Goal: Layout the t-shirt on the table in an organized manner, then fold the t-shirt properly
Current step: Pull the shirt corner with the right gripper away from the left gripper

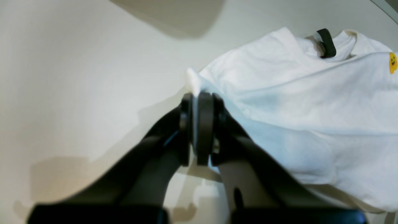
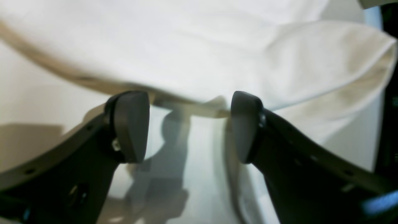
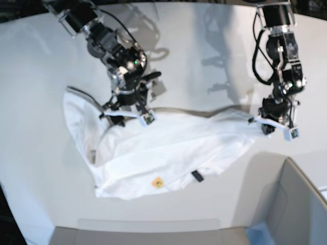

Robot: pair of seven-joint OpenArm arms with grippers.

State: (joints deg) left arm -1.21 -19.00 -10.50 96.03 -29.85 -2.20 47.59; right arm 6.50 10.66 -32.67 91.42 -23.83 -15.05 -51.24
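White cotton t-shirt [image 3: 163,148] lies crumpled on the table [image 3: 204,51], its long axis spanning both tools; we see the left gripper [image 1: 200,124] pinching its corner, the right gripper [image 2: 189,124] gaping just short of its hem

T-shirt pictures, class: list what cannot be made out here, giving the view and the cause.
- t-shirt print: base view, too small and blurred for fine detail.
- Cloth inside the left pincer: left wrist view, pads cover it.
- Shirt edge by the open right pincer: right wrist view, blurred.
- Yellow print: cut by frame edge.
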